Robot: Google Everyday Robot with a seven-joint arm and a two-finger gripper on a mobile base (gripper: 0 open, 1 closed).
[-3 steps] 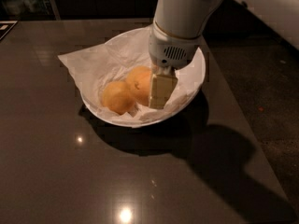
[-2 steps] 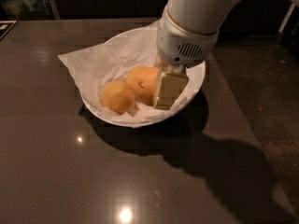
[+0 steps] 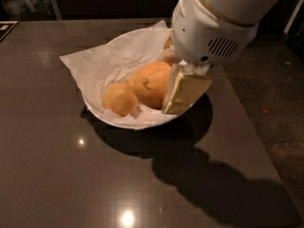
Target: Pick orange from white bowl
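The white bowl (image 3: 102, 113) lined with crumpled white paper stands on the dark table. Two oranges show in it. The larger, deeper-coloured orange (image 3: 150, 83) lies at the middle. A smaller, paler one (image 3: 120, 99) lies to its front left. My gripper (image 3: 183, 95) is rising above the right side of the bowl, its cream-coloured tip right against the larger orange's right side. The big white wrist housing (image 3: 211, 30) hides the bowl's back right part. A pale rounded shape (image 3: 167, 56) shows behind the orange, under the wrist; I cannot tell what it is.
The bowl sits on a dark glossy table (image 3: 57, 175) whose right edge (image 3: 247, 127) runs close by the bowl. The paper liner (image 3: 80, 63) sticks out over the bowl's left rim. The arm's shadow falls on the table in front of the bowl.
The wrist and gripper have moved right and nearer the camera. The larger orange has shifted slightly right with the gripper and shows more fully.
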